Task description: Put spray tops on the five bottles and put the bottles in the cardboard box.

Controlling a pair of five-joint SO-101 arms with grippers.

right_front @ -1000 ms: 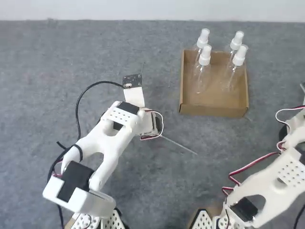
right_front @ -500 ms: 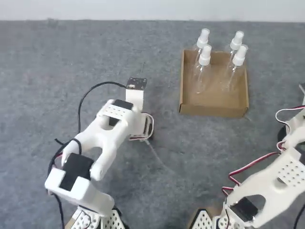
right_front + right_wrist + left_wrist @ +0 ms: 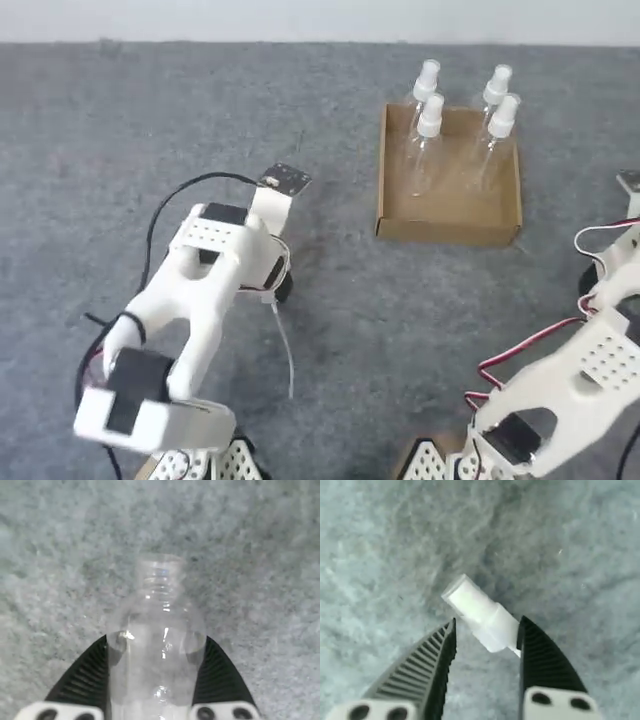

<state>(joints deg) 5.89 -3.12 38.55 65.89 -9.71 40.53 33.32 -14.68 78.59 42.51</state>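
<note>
Clearly, left tool [image 3: 488, 622] straddles spray top [image 3: 470, 603]; right tool [image 3: 156, 641] grips uncapped bottle [image 3: 161, 605], its base cut off.

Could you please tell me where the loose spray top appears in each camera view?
High view: spray top, thin tube trailing from under the left arm, left of the box.
Left wrist view: its white head between the left claw tips.
Right wrist view: a capless bottle in the right claw.
Shared landmark: the grey carpet.
</note>
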